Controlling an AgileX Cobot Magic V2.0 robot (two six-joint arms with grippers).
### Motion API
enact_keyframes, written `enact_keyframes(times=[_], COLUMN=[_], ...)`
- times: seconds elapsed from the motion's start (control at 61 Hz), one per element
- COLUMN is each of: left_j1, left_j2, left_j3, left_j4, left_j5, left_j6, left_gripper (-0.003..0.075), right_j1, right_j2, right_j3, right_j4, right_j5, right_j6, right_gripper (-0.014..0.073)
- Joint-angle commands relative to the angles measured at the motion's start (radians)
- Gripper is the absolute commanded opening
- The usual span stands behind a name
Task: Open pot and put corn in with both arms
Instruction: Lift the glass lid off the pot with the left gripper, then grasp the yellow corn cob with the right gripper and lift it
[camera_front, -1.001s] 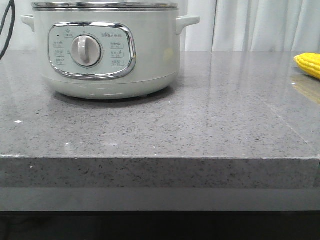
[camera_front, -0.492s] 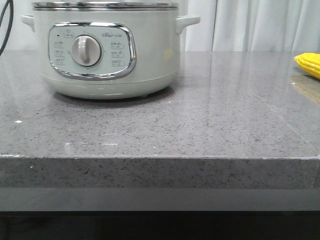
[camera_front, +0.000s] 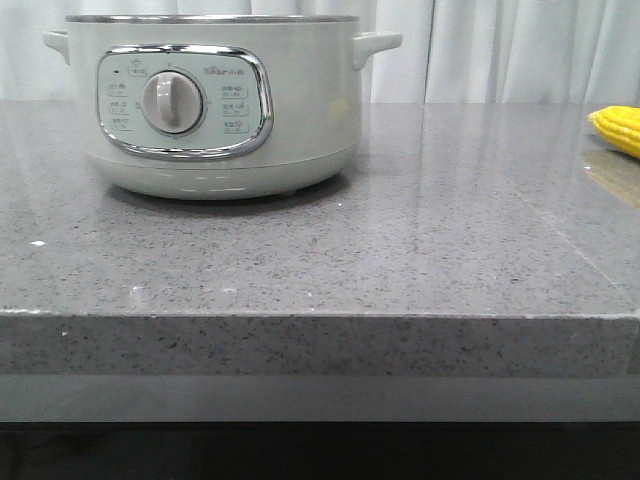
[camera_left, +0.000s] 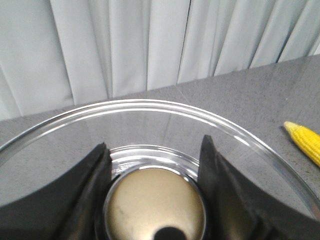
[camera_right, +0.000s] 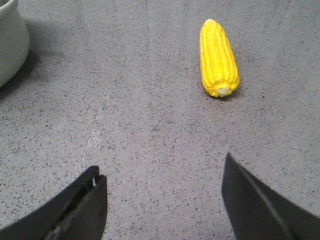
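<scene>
The right gripper's fingers (camera_right: 250, 200) hover spread apart over the bare counter (camera_right: 150, 125). Ahead and slightly right lies the corn (camera_right: 219, 58), long axis pointing away. The left fingers (camera_left: 95, 180) clamp the glass lid's knob (camera_left: 155, 205); the pot (camera_front: 210, 100) stands open.

Pot (camera_front: 215, 105) — pale grey-green body, chrome-framed panel, white dial. Corn (camera_right: 218, 58) — bright yellow, rows of kernels, paler stub end. Counter (camera_front: 400, 250) grey, finely speckled black and white. Curtain (camera_left: 125, 45) white-grey, vertical folds. Both grippers' fingers (camera_right: 80, 210) matt black; between left jaws, a dull gold knob (camera_left: 155, 207) on clear glass lid (camera_left: 165, 112).
</scene>
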Motion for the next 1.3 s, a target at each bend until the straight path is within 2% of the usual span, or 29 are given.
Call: enact_keyframes(times=[0.0,0.541,0.689,0.951,1.28], left_j1=[-0.007,-0.007,-0.007,-0.007,-0.007], left_j2=[-0.117,-0.63,-0.733,-0.78,-0.776], left_j3=[-0.01,0.571,0.683,0.744,0.744], left_j4=[0.013,0.014,0.007,0.002,0.002], left_j5=[-0.093,-0.093,-0.093,-0.091,-0.092], left_j6=[-0.001,0.024,0.024,0.024,0.024], left_gripper=[0.022,0.022,0.022,0.022,0.022], right_j1=[-0.003,-0.003,-0.003,-0.032,-0.169], right_j2=[0.01,0.01,0.013,0.164,0.479], right_j3=[-0.035,-0.035,-0.037,-0.175,-0.437], right_j4=[-0.01,-0.01,-0.01,-0.011,-0.011], right_j5=[-0.06,-0.037,-0.035,0.082,0.228], right_j6=[-0.005,-0.005,-0.005,-0.002,-0.002], right_gripper=[0.0507,0.0507,0.0507,0.0507,0.0507])
